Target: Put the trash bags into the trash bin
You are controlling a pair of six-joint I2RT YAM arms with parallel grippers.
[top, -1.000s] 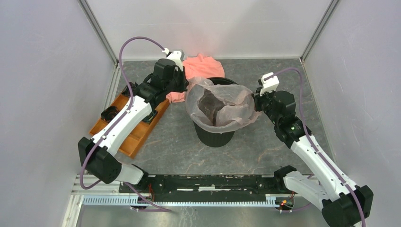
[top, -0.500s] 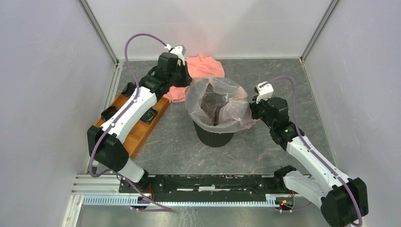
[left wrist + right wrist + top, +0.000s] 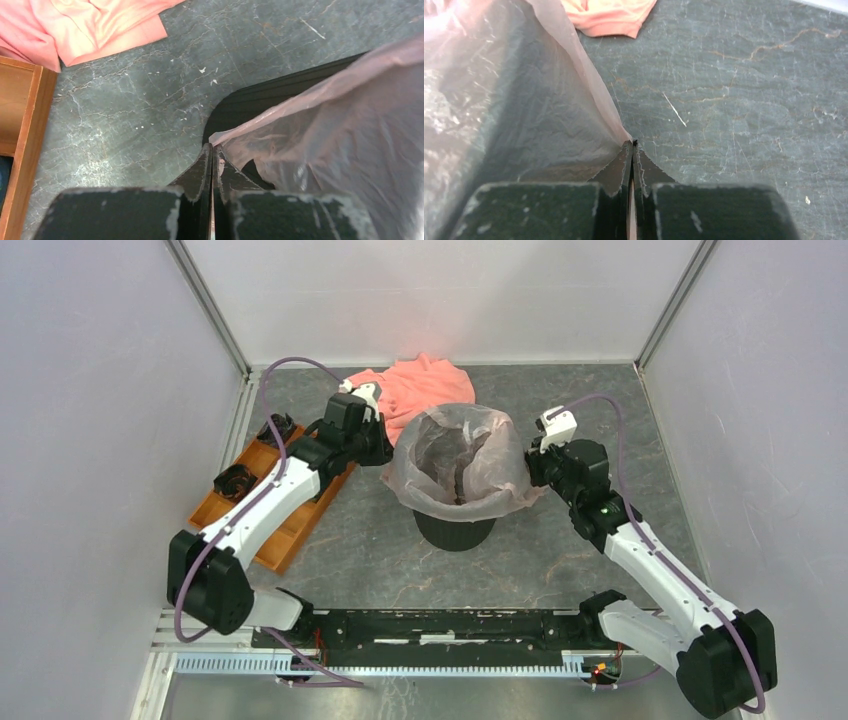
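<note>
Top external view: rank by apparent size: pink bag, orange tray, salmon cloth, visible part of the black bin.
1. pink bag, draped over the rim
2-3. orange tray and salmon cloth: look alike, both partly hidden, so unranked
4. black bin: only its lower wall shows

Trash bin (image 3: 455,528): rim and mouth lying covered by the trash bag (image 3: 455,455); only its 6 o'clock wall is showing.
Cloth (image 3: 420,380): its 6 o'clock edge is disappearing behind the bag.
Orange tray (image 3: 290,532): left arm (image 3: 265,500) is crossing it; contents too small to identify.
</note>
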